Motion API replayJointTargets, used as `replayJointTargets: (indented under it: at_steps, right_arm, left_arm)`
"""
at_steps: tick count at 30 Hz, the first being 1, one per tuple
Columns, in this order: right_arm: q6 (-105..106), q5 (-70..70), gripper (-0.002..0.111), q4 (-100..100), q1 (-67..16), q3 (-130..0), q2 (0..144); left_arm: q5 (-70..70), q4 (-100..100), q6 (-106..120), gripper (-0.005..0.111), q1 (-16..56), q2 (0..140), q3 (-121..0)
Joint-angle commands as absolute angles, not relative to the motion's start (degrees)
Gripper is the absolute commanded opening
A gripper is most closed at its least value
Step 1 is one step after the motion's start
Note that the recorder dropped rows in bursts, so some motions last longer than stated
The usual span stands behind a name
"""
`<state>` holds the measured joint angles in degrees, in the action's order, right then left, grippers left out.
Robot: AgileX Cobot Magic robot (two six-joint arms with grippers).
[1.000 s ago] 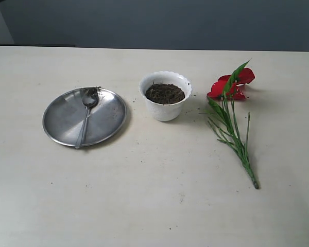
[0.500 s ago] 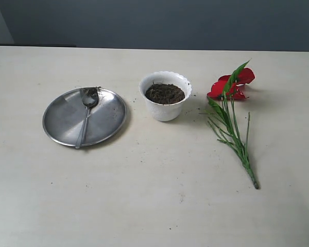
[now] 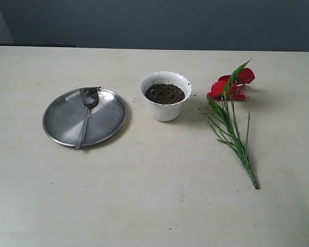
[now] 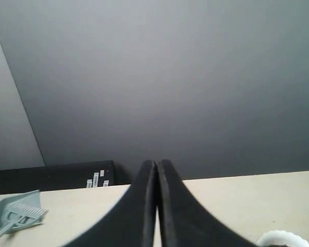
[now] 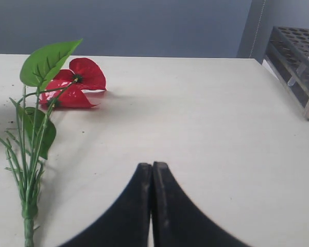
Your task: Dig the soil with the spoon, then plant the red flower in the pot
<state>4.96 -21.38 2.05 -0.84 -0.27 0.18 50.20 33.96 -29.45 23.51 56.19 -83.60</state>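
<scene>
We can report no change on the table over the last second. In the exterior view, the spoon [image 3: 83, 126], the pot [image 3: 165, 111], the soil [image 3: 165, 93] and the red flower [image 3: 217, 90] show no shift from the earlier pictures. Neither wrist view has an earlier picture for us to compare.

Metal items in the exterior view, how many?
2. The steel plate lies left of the pot. The spoon rests on the plate, with its bowl at the far rim. Nothing in this view looks able to hide another.
</scene>
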Motion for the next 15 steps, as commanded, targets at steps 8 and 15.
replayJointTargets:
  at_steps: [8, 15]
  right_arm:
    - [5.0, -20.7, 0.0, 2.1, -0.7, 0.0, 0.0]
    - [5.0, -20.7, 0.0, 2.1, -0.7, 0.0, 0.0]
  left_arm:
    - [55.8, 40.7, -29.5, 0.0, 23.4, 54.0, -83.3]
    - [55.7, 40.9, -29.5, 0.0, 23.4, 54.0, -83.3]
